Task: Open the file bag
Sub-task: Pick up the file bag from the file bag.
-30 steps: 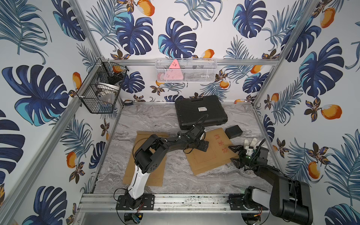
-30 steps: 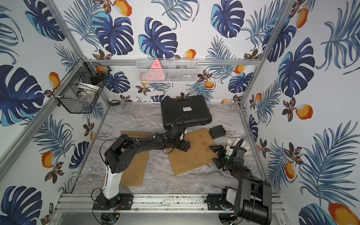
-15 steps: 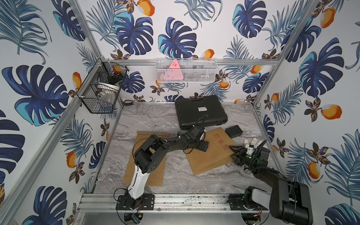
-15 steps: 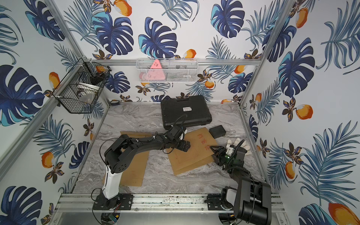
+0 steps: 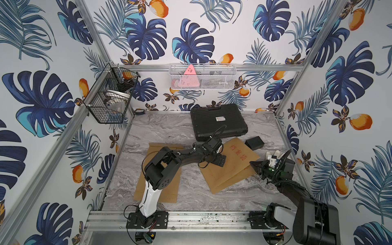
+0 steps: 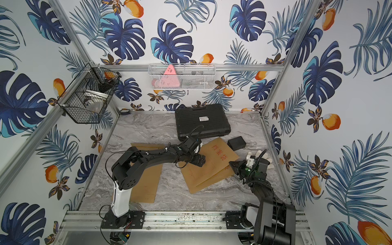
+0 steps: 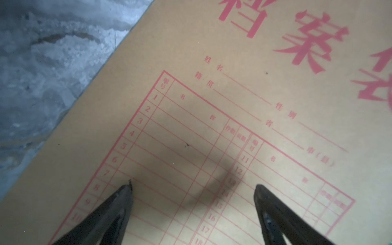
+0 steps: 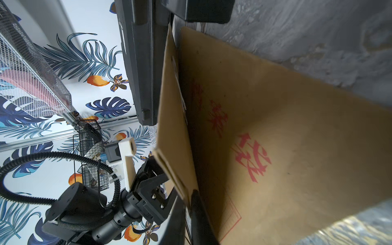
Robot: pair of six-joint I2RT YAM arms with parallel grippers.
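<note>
The file bag is a brown kraft envelope with red characters, lying at the table's centre right. My left gripper hovers low over its printed table. In the left wrist view the left gripper is open with only paper between the fingers. My right gripper sits at the bag's right edge. In the right wrist view the right gripper is shut on the bag's edge, which is lifted off another bag beneath it.
A black case lies behind the bag and a small black box sits at its far right corner. Another brown envelope lies under the left arm. A wire basket and a white mesh shelf hang on the walls.
My right gripper went from open to shut, closing on the bag's right edge. The left arm has moved slightly.
</note>
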